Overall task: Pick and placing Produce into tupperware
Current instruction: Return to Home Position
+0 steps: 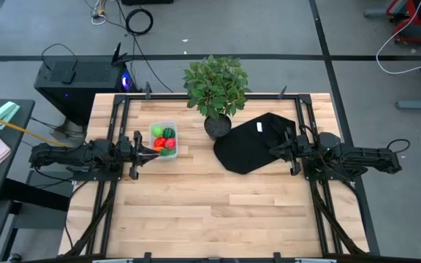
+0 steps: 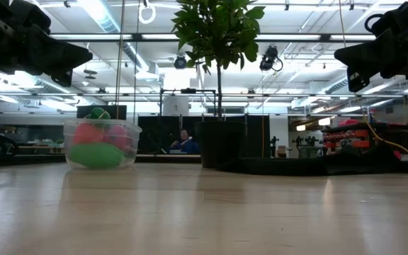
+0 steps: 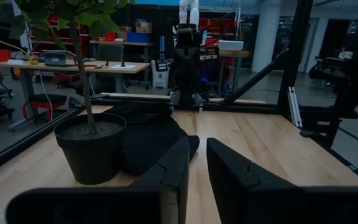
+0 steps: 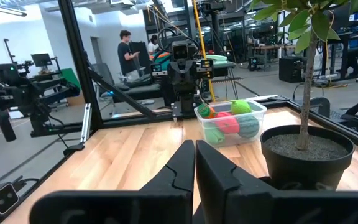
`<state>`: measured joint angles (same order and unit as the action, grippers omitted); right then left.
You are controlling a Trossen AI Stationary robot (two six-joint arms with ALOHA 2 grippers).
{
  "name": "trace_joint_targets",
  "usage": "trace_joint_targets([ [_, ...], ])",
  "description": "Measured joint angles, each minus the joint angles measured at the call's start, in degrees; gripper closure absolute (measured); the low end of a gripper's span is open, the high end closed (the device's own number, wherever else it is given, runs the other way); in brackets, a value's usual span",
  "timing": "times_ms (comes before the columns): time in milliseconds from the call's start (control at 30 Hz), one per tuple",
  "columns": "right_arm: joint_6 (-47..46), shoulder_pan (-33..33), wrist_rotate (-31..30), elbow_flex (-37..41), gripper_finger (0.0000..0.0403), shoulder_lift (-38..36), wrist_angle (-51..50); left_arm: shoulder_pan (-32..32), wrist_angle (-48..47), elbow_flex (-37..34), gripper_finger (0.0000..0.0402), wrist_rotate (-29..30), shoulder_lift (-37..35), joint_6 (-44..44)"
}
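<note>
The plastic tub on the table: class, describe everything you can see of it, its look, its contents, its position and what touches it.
The tub is small and made of clear whitish plastic, rectangular with rounded corners, open-topped with no lid in sight. It stands upright on the wooden table, left of the potted plant. It holds toy produce in red, green and orange. The left gripper hangs beside it, raised, not touching.

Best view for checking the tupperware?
Right wrist view: the tupperware shows whole and close, with the produce visible through its clear wall. High view: small, looking down into it. Low view: side-on only. Left wrist view: not in frame.
</note>
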<state>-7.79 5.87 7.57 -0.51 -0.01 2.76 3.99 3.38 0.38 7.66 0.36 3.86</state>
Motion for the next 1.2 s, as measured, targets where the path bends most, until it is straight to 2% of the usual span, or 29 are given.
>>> trace_joint_targets([
  [333, 0.0, 0.0, 0.0, 0.0, 0.0382, 0.0, 0.0, 0.0, 0.1, 0.0, 0.0349, 0.0, 0.0, 0.0],
  [700, 0.0, 0.0, 0.0, 0.0, 0.0382, 0.0, 0.0, 0.0, 0.2, 0.0, 0.0338, 0.0, 0.0, 0.0],
  [1200, 0.0, 0.0, 0.0, 0.0, 0.0382, 0.0, 0.0, 0.0, 0.2, 0.0, 0.0347, 0.0, 0.0, 0.0],
])
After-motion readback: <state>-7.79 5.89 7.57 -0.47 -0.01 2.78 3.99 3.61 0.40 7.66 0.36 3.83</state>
